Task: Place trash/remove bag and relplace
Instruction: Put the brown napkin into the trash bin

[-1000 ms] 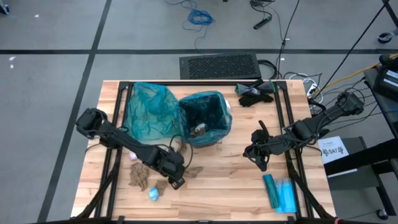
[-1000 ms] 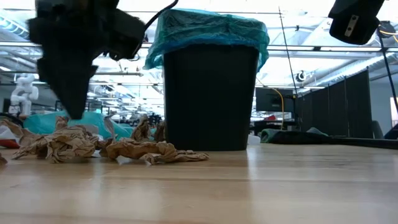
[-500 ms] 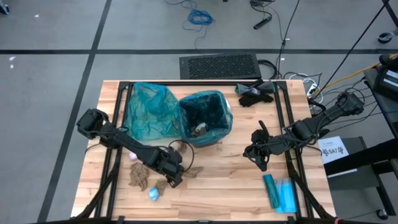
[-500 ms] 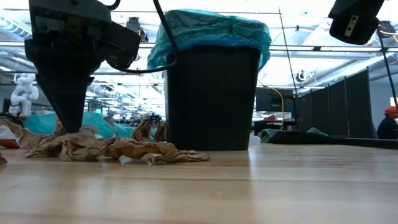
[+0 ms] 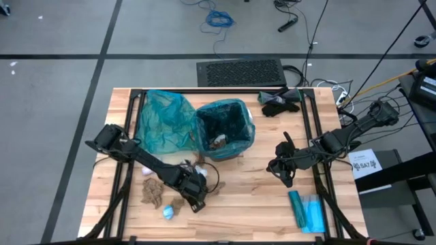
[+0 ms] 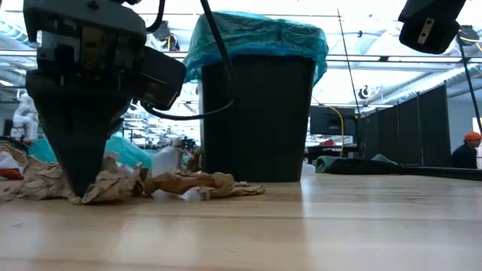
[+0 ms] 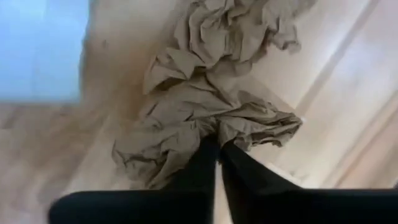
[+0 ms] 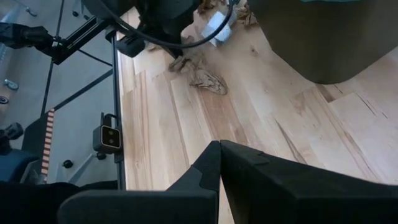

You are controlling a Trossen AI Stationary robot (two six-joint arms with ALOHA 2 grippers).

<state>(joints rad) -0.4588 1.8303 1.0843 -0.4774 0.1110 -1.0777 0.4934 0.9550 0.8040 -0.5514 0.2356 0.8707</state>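
Note:
My left gripper points down at the table in front of the bin, shut on a brown paper wad; in the low view its tip stands among brown wads. More trash lies left of it: a brown wad, a pale-blue wad and a white wad. The black bin, lined with a teal bag, holds some trash. My right gripper is shut and empty, above the table to the right of the bin. My left gripper pinches a crumpled fold at the edge of the brown paper wad between its two fingertips. The fingers come from above, pointing down. The wad lies on the table under and around the tips.
A loose teal bag lies left of the bin. A black glove-like cloth lies at the far right. A flat blue-teal packet lies near the front right edge. Bare wood shows between the bin and my right gripper.
My left gripper has come down and toward the table's near edge, onto the brown wad. The brown wads around it have been pushed a little toward the right.

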